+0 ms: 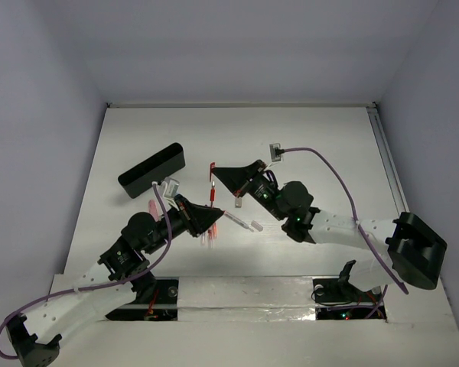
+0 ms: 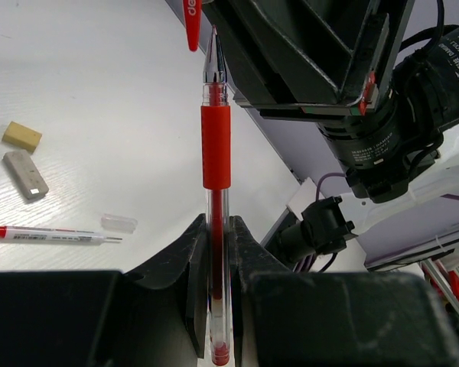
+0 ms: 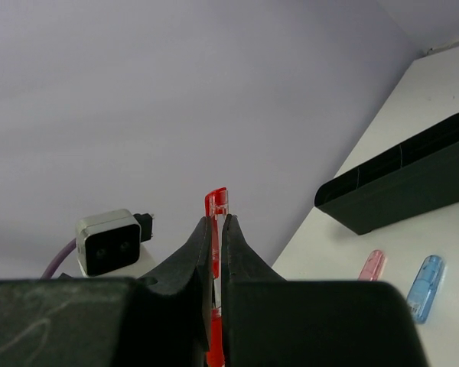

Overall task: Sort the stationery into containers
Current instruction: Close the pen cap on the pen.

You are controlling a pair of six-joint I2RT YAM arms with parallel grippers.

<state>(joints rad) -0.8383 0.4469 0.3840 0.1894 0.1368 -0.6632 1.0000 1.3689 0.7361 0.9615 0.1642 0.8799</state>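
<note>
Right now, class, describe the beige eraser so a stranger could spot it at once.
In the left wrist view, on the white table, a thin white pen lies flat. Beyond it sit two small blocks; the beige eraser is the farther, yellower one, not the grey block.

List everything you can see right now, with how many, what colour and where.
red pen: one, red and clear, in left gripper
red cap: one, red, in right gripper
black box: one, black, far left of table
white pen: one, red-ended, lying on table
clear cap: one, by that pen's tip
beige eraser: one, on table
grey eraser: one, beside the beige
pink capsule: one, near black box
blue capsule: one, beside the pink
left gripper, right gripper: two, black, both shut
</note>
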